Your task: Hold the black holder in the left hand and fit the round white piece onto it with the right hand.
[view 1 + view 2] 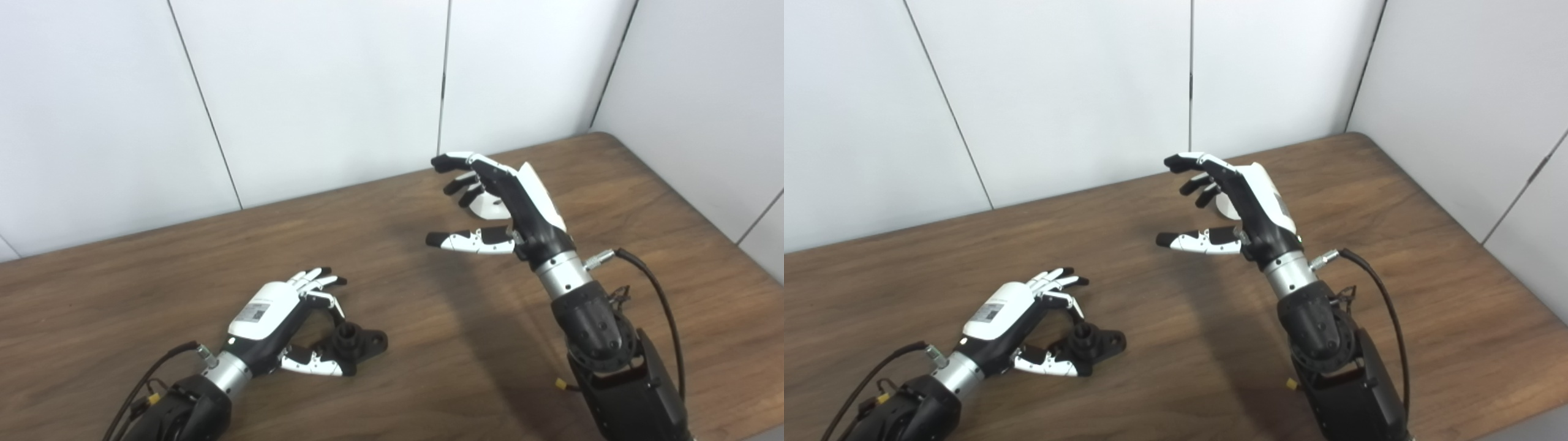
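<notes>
The black holder (360, 340) lies on the wooden table (184, 263) near the front left. My left hand (278, 312) rests beside it. Its fingers arch over the holder and its thumb lies along the near side, and the thumb and index finger are closed on it. My right hand (511, 199) hovers above the table at centre right, open, with the thumb spread wide. The round white piece (489, 209) sits on the table just behind that hand; the palm and fingers hide most of it. In the right eye view only a sliver of the white piece (1226, 208) shows.
White wall panels (318, 92) close off the table's back and right sides. The table's back right corner (603, 136) lies beyond the right hand. A black cable (658, 294) loops off the right wrist.
</notes>
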Controlling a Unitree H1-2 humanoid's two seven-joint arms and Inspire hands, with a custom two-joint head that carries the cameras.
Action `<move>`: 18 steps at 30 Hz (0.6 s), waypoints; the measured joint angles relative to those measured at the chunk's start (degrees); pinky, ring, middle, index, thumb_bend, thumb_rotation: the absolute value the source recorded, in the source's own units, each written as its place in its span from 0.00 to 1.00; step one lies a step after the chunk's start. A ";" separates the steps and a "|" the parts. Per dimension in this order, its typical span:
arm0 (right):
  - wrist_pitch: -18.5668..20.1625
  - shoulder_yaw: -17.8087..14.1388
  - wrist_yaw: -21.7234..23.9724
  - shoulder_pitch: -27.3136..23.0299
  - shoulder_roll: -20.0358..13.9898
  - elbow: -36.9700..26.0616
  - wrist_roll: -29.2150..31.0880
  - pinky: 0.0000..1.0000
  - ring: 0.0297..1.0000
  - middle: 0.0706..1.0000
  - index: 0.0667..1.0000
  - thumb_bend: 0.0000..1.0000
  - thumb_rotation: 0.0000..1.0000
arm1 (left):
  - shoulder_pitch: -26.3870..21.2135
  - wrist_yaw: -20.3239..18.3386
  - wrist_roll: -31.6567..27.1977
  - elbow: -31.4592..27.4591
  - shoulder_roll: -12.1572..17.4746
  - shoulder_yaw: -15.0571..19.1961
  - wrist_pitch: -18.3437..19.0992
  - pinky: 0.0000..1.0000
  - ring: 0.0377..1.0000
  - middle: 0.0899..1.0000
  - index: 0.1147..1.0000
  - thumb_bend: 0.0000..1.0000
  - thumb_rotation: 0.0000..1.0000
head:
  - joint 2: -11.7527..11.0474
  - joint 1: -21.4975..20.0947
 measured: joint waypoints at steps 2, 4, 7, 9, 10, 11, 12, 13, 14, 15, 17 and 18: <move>0.23 -0.06 0.00 -0.22 -0.52 -0.15 -1.95 0.54 0.65 0.73 0.73 0.64 0.27 | -0.19 0.00 0.40 0.00 -0.03 -0.06 0.34 0.96 0.97 0.87 0.42 0.52 0.06 | -1.57 -2.28; 0.87 -0.03 0.05 -1.07 -1.86 -0.24 -5.42 0.56 0.66 0.72 0.73 0.65 0.31 | -0.32 0.01 0.65 0.02 -0.08 -0.06 0.84 0.95 0.96 0.87 0.42 0.52 0.06 | -2.46 -3.52; 3.17 0.13 1.41 -4.03 -4.49 -0.84 -11.58 0.59 0.71 0.77 0.76 0.66 0.38 | -0.47 0.88 0.75 0.81 -0.12 -0.09 1.20 0.92 0.95 0.86 0.42 0.52 0.06 | -4.13 -6.07; 5.96 0.66 3.64 -6.83 -6.42 -1.30 -17.25 0.69 0.81 0.84 0.80 0.69 0.44 | -0.86 2.57 1.14 1.98 -0.18 -0.50 1.20 0.91 0.93 0.85 0.42 0.52 0.06 | -4.83 -7.03; 7.32 1.26 5.77 -8.66 -7.80 -1.34 -19.55 0.71 0.84 0.86 0.81 0.70 0.45 | -1.11 3.27 1.51 2.46 -0.19 -0.67 1.20 0.91 0.93 0.84 0.42 0.52 0.06 | -5.36 -7.73; 8.77 1.61 7.72 -10.52 -9.15 -1.35 -21.67 0.76 0.87 0.88 0.82 0.71 0.43 | -1.47 4.00 1.79 3.05 -0.20 -1.01 1.20 0.92 0.94 0.85 0.42 0.52 0.06 | -5.54 -7.74; 9.80 1.82 9.32 -12.10 -10.18 -1.34 -23.01 0.77 0.88 0.88 0.81 0.72 0.42 | -1.79 4.27 1.81 3.47 -0.24 -1.18 1.20 0.93 0.94 0.85 0.42 0.52 0.06 | -6.58 -8.52; 10.68 1.85 10.61 -13.67 -11.18 -1.32 -23.63 0.78 0.88 0.89 0.81 0.73 0.41 | -2.07 4.37 1.82 3.77 -0.25 -1.40 1.20 0.93 0.94 0.85 0.42 0.52 0.06 | -6.68 -8.62; 11.19 1.83 11.78 -15.53 -12.31 -1.24 -24.21 0.77 0.88 0.89 0.80 0.73 0.39 | -2.36 4.38 1.86 3.98 -0.25 -1.59 1.21 0.93 0.94 0.85 0.42 0.52 0.06 | -7.03 -8.70; 11.52 1.78 12.43 -16.67 -12.95 -1.10 -24.57 0.76 0.88 0.89 0.80 0.74 0.39 | -2.50 4.38 1.86 4.14 -0.26 -1.67 1.22 0.94 0.95 0.86 0.42 0.52 0.06 | -7.29 -8.79; 12.72 1.83 14.77 -19.10 -14.21 -0.37 -25.09 0.75 0.88 0.90 0.81 0.75 0.39 | -2.74 4.40 1.86 4.42 -0.32 -1.79 1.24 0.95 0.95 0.86 0.42 0.52 0.06 | -7.56 -8.97; 13.43 1.92 16.08 -19.86 -14.82 0.06 -25.23 0.75 0.89 0.91 0.82 0.76 0.39 | -2.88 4.41 1.86 4.62 -0.42 -1.84 1.24 0.95 0.95 0.86 0.42 0.52 0.06 | -7.82 -9.06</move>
